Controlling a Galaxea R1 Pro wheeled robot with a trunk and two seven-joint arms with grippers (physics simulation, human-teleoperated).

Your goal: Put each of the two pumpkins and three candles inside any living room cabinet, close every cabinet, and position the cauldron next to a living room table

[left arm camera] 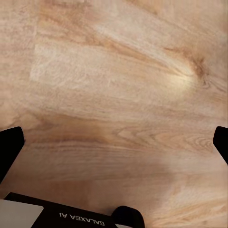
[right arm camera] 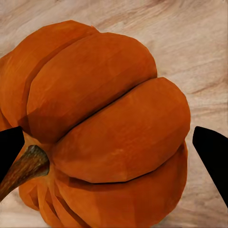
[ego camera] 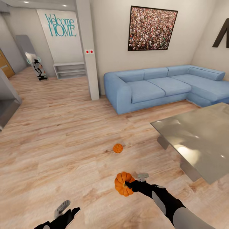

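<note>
While the right gripper (ego camera: 127,183) grips one pumpkin (ego camera: 122,184) low in the head view, a second pumpkin (ego camera: 118,148) sits on the floor (ego camera: 63,133) at centre, the table (ego camera: 200,140) at right. Left wrist: left gripper (left arm camera: 114,142) spread wide over bare floor. Right wrist: fingers (right arm camera: 213,152) flank the pumpkin (right arm camera: 104,128).

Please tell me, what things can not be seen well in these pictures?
- Held pumpkin: its right side is partly hidden by the right hand, head view.
- Glass table: cut off by the right edge, head view.
- Left hand: its fingers are cropped at the wrist view's edges.
</note>
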